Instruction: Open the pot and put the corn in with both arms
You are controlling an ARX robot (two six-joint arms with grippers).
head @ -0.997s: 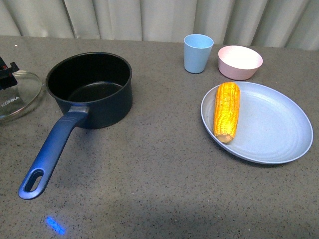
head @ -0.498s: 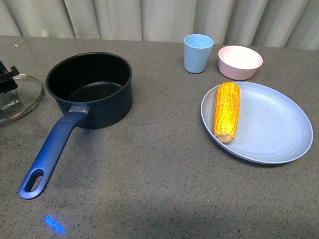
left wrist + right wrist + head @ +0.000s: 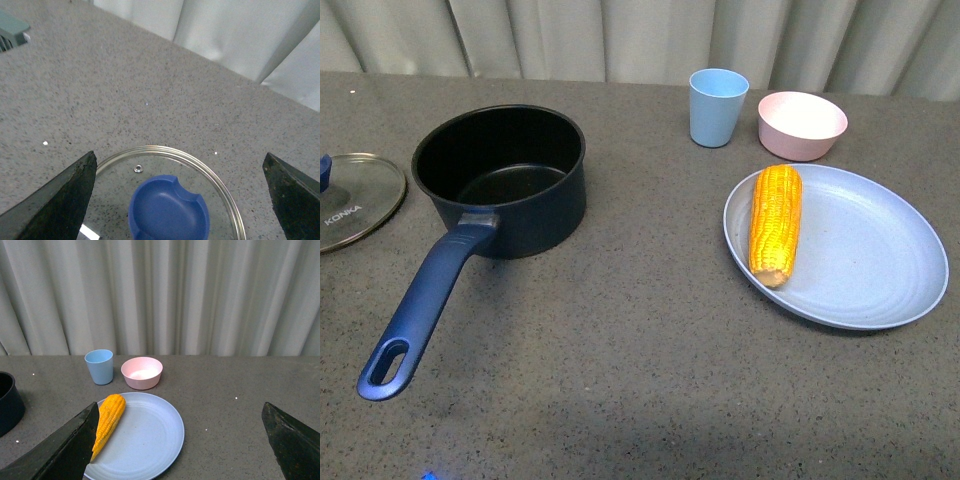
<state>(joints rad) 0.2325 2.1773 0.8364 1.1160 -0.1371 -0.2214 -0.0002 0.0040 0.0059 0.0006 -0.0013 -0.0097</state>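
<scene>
On the bench [image 3: 640, 380] there is one of each kind, six things in all. There is one navy pot [image 3: 500, 180]. One glass lid [image 3: 355, 200] lies to the pot's left. To the pot's right are one corn cob [image 3: 775, 222], one blue plate [image 3: 860, 260], one light blue cup [image 3: 717, 107] and one pink bowl [image 3: 801, 124].

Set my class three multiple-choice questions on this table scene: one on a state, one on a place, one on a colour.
1. The pot is: A covered; B open and empty; C full of water.
2. The corn lies: A on the plate; B in the pot; C in a bowl.
3. The knob of the lid is: A red; B blue; C black.

Answers:
1 B: the pot's black inside shows bare, and the lid lies beside it.
2 A: the corn rests on the plate's side nearer the pot.
3 B: the left wrist view shows the knob blue.
</scene>
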